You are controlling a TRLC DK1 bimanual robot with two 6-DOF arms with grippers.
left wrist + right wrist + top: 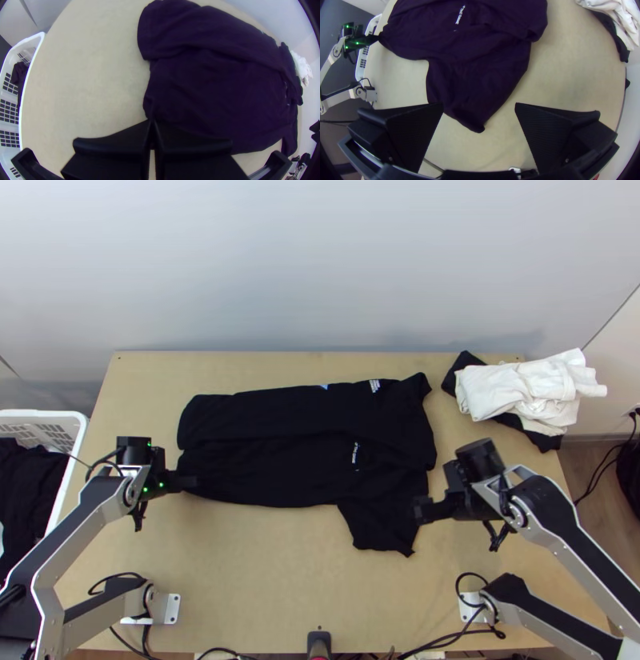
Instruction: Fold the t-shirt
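The black t-shirt (280, 452) lies lengthwise across the table, its far long side folded over toward the middle. One sleeve (380, 524) sticks out toward the near edge. At the hem's near corner is my left gripper (192, 482); in the left wrist view the left gripper (152, 123) has its fingertips together on the edge of the shirt (216, 83). My right gripper (420, 510) is by the sleeve's outer side. In the right wrist view the right gripper (479, 105) is open, with the sleeve's tip (475, 125) between its fingers, untouched.
A white garment (520, 388) lies on a black one (548, 440) at the table's far right corner. Left of the table stands a white basket (80, 420) with dark cloth in it. Bare tabletop (264, 564) extends in front of the shirt.
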